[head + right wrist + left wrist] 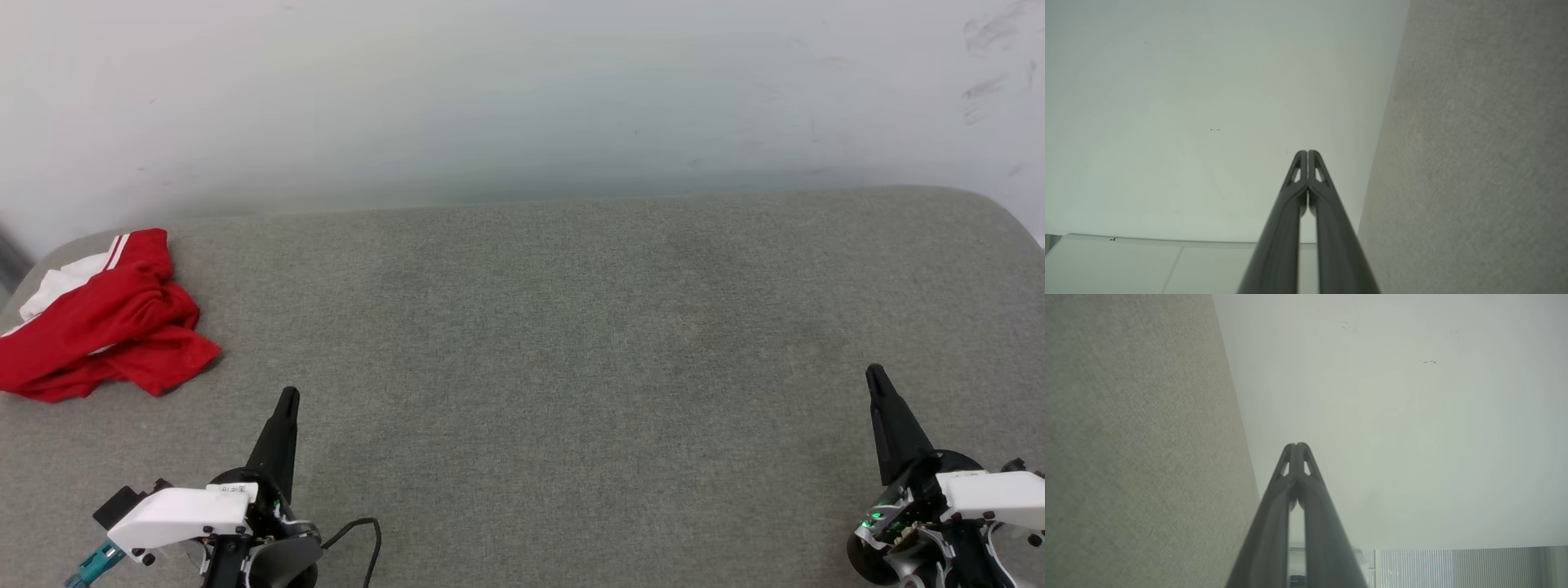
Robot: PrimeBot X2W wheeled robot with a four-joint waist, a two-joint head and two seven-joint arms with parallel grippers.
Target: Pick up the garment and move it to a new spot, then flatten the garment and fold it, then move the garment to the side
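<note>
In the head view, the garment (102, 318) lies in a crumpled heap at the far left of the frame, near the back corner of the worktop (571, 343). It is red, with a white part and a red-and-white stripe at its top edge. The worktop has a grey cloth cover and rounded corners. Behind it stands a pale wall (490, 98) with dark scuff marks (988, 33) in the upper right.

The left gripper (287, 400) is at the lower left, just below the garment and not touching it. Its fingers are pressed together and hold nothing. A small white label (237, 488) sits on it, but the writing is too small to read. A black cable (367, 531) curls beside it. The right gripper (875, 377) is at the lower right, well apart from the garment. Its fingers look pressed together too. A green light (876, 516) glows on its body.

In the left wrist view, the left gripper (1297, 447) has its fingers clenched tip to tip. The grey worktop (1126, 457) is on the left, the pale wall (1392, 416) is on the right, and window blinds (1433, 567) are at the lower right.

In the right wrist view, the right gripper (1307, 153) has its fingers clenched and empty. The worktop (1474, 163) is on the right and the wall (1188, 102) on the left.
</note>
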